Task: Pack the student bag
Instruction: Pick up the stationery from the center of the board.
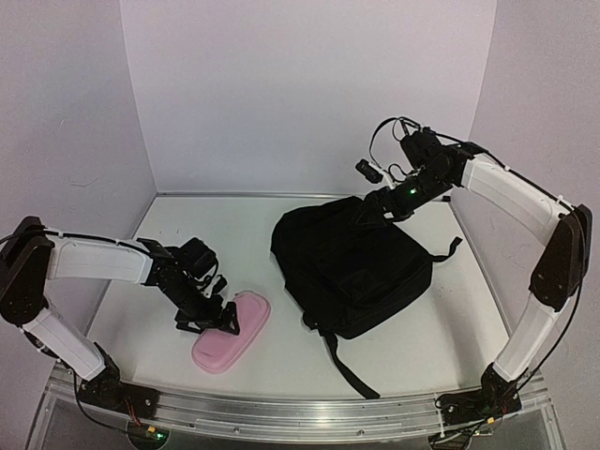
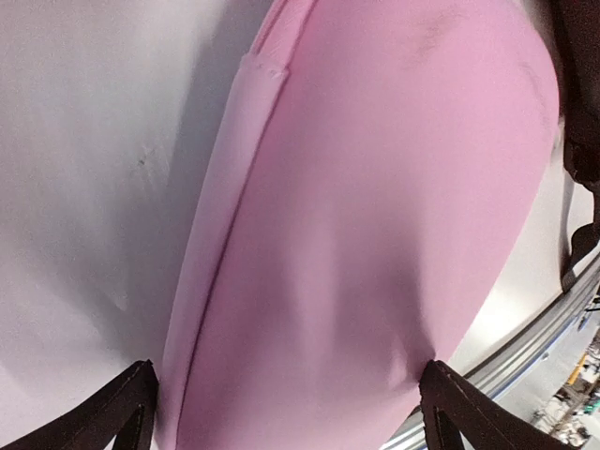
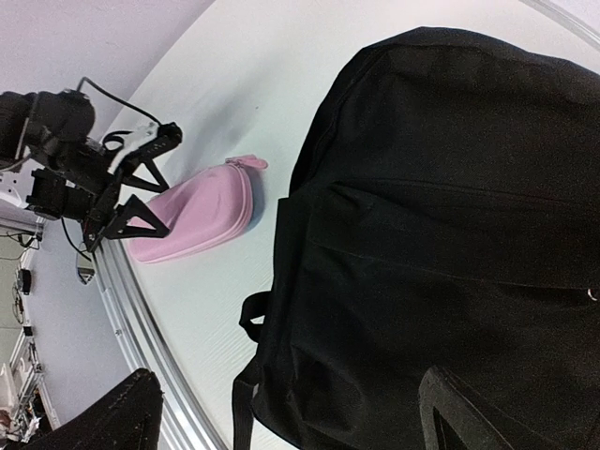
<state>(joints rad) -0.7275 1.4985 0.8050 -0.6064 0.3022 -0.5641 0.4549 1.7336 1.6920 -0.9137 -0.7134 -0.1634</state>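
The black student bag [image 1: 361, 267] lies flat right of centre, closed as far as I can see; it fills the right wrist view [image 3: 441, 234]. The pink pencil case [image 1: 239, 333] lies on the table to its left. My left gripper [image 1: 208, 317] straddles the case's left end. In the left wrist view the case [image 2: 375, 234] sits between both fingertips [image 2: 450, 403], and the right one dents it. The case also shows in the right wrist view [image 3: 202, 216]. My right gripper [image 1: 380, 202] hovers over the bag's far edge, open and empty [image 3: 291, 412].
A long black strap [image 1: 347, 361] trails from the bag toward the front metal rail [image 1: 300, 412]. A short strap [image 1: 448, 248] sticks out on the bag's right. White walls close in the back and both sides.
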